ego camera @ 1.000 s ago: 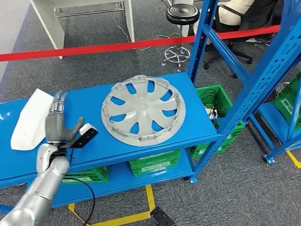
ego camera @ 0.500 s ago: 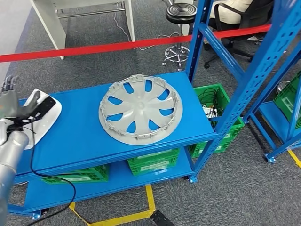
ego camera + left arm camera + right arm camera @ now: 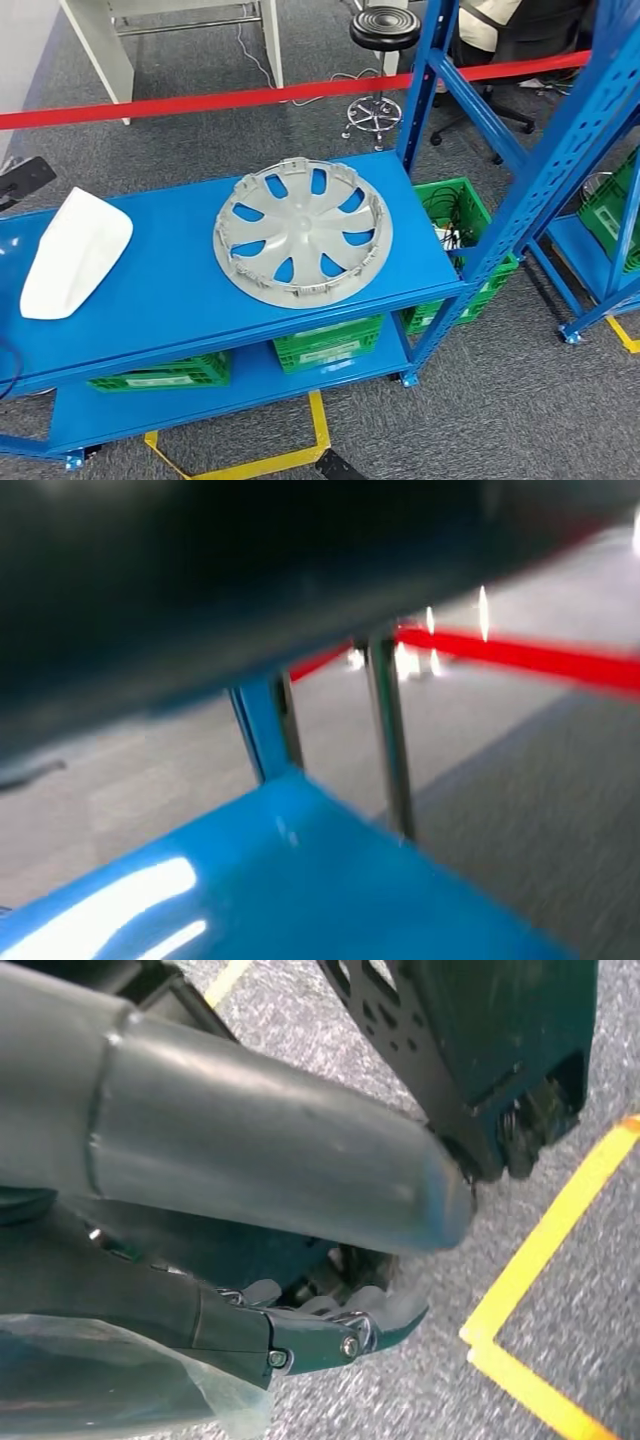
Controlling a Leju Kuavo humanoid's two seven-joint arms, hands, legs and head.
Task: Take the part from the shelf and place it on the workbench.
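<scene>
Currently we find the hubcap lying flat on the top level of the blue shelf, roughly at its centre, with a white cover resting well apart from it toward the left end. A moment ago the left robot hand hovered over that left end with its fingers spread; it has since drawn back out of the head view, leaving a dark object at the left edge that we cannot identify. The left wrist view is blurred, showing the shelf surface and the red barrier tape; we cannot tell how the left robot hand is set. The right wrist view points at the floor, and we cannot tell the right robot hand's state either. We judge the pick not yet begun: nothing touches the hubcap.
</scene>
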